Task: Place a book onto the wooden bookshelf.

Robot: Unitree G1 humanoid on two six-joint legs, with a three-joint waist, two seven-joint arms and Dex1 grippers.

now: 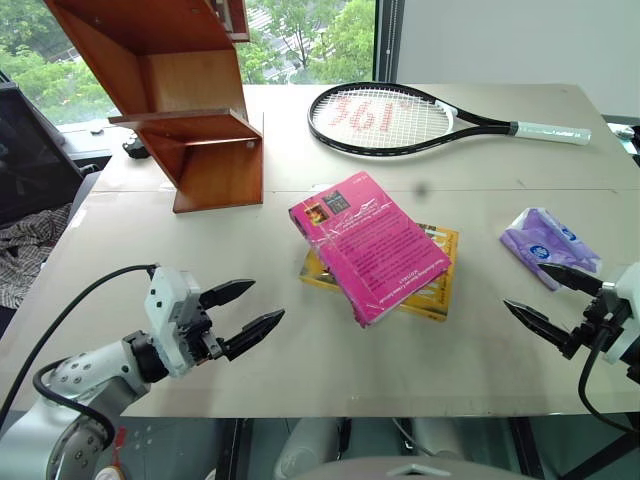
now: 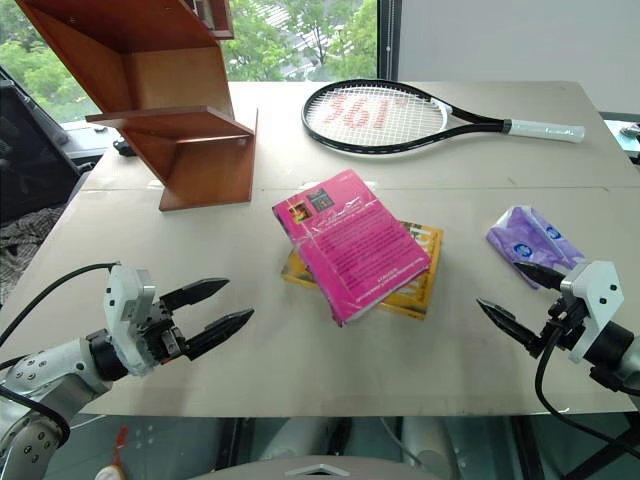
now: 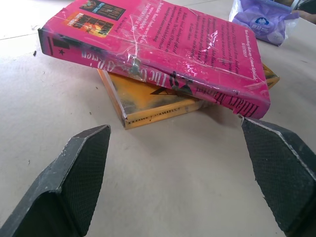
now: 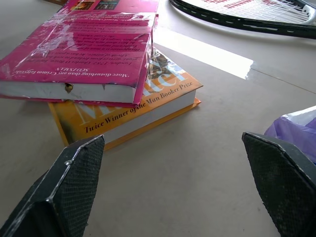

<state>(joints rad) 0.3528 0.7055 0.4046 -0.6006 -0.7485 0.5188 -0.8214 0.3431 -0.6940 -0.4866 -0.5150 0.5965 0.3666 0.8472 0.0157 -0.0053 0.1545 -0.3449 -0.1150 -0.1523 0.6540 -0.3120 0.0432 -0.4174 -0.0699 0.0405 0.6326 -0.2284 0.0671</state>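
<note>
The left gripper (image 1: 248, 312) is held low over the near left part of the table (image 1: 300, 370), its two black fingers spread wide with nothing between them, and it is aimed inward and slightly downward. The right gripper (image 1: 552, 297) is held in a mirrored pose at the near right, angled inward, its fingers likewise parted wide and empty. Between the two grippers, and somewhat beyond their fingertips, the book (image 1: 370, 246) is seen lying flat with its pink cover up, stacked askew on a yellow book (image 1: 432, 290) so that one pink corner overhangs it. Neither gripper is in contact with the stack. Just beyond the right gripper's fingertips, a purple packet (image 1: 547, 244) is lying on the table. The wooden bookshelf (image 1: 190, 110) is standing at the far left of the table, well beyond the left gripper and apart from the books. A tennis racket (image 1: 400, 118) is laid flat at the far side, behind the stack.
</note>
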